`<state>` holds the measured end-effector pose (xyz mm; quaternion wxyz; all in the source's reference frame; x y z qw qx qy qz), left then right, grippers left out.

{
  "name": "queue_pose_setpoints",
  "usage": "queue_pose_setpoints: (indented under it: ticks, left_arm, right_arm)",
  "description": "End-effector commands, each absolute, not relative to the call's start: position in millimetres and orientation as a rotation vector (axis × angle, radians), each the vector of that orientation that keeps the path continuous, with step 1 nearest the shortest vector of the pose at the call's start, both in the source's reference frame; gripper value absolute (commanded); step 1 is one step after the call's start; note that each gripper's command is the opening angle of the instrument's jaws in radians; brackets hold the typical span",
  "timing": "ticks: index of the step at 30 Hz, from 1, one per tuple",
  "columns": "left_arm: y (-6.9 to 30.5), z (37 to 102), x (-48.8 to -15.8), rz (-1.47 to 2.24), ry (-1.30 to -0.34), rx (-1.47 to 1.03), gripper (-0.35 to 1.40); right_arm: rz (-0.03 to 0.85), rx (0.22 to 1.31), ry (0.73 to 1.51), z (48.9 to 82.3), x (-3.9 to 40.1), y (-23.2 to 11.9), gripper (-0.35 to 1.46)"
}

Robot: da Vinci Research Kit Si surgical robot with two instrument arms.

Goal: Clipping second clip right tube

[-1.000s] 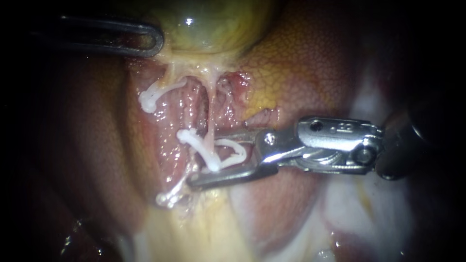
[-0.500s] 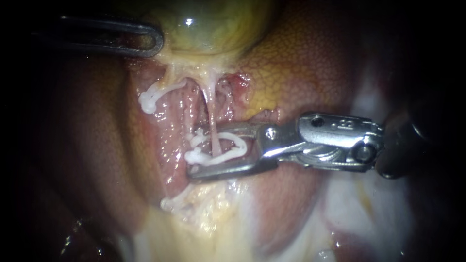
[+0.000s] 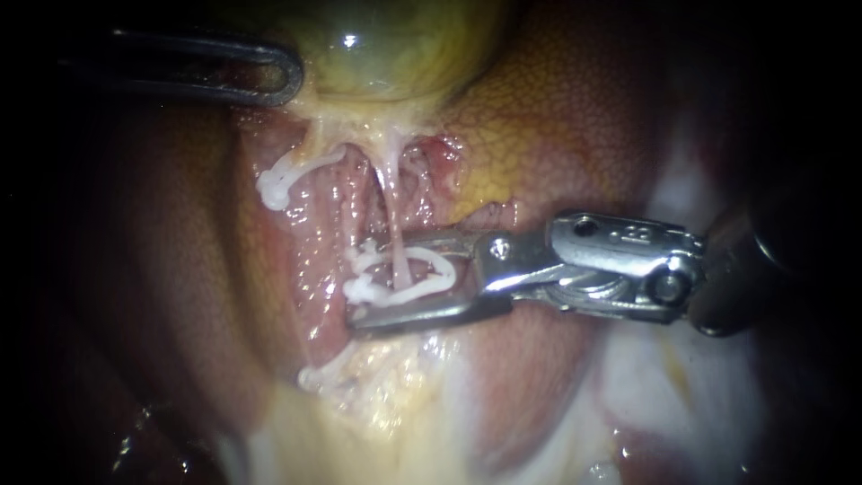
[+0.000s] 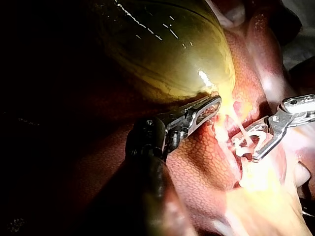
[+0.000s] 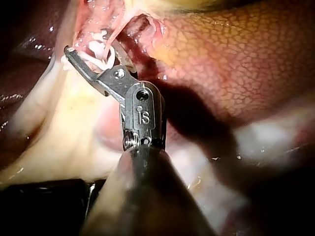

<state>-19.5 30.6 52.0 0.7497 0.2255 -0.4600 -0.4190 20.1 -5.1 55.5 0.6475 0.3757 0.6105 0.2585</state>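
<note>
Endoscope view: the right instrument (image 3: 356,281) has its claw clamped on a white clip (image 3: 440,267) that wraps the right tube (image 3: 392,224). The clip looks folded, though by my judgement not yet squeezed flat, so the final squeeze and the release remain. Another clip (image 3: 274,184) sits well apart.

Left wrist view: the left instrument (image 4: 209,107) looks clamped on the gallbladder (image 4: 162,49) at its edge.

Right wrist view: liver (image 5: 221,64) crowds one side of the claw, and the room to withdraw lies back along the shaft.

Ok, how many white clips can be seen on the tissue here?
3. An upper clip below the gallbladder; a middle clip between the right instrument's jaws, around the thin tube; a lower clip down in pale tissue. More may be hidden.
</note>
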Motion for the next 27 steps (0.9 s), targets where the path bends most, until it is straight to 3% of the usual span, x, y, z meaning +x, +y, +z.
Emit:
queue_pose_setpoints:
  ticks: [1,12,20,27]
  left_arm:
    - [30.6,52.1,-19.5,-0.916,-1.006,0.492,-0.35]
    - [30.6,52.2,-19.5,-0.916,-1.006,0.492,-0.35]
    - [30.6,52.2,-19.5,-0.916,-1.006,0.492,-0.35]
    - [30.6,52.2,-19.5,-0.916,-1.006,0.492,-0.35]
  right_arm:
    - [0.596,0.890,1.401,55.5,20.2,-5.1,0.45]
    - [0.524,1.065,1.507,55.4,20.2,-5.2,0.42]
    - [0.532,1.069,1.530,55.4,20.2,-4.9,0.34]
    - [0.533,1.069,1.530,55.6,20.2,-4.6,0.12]
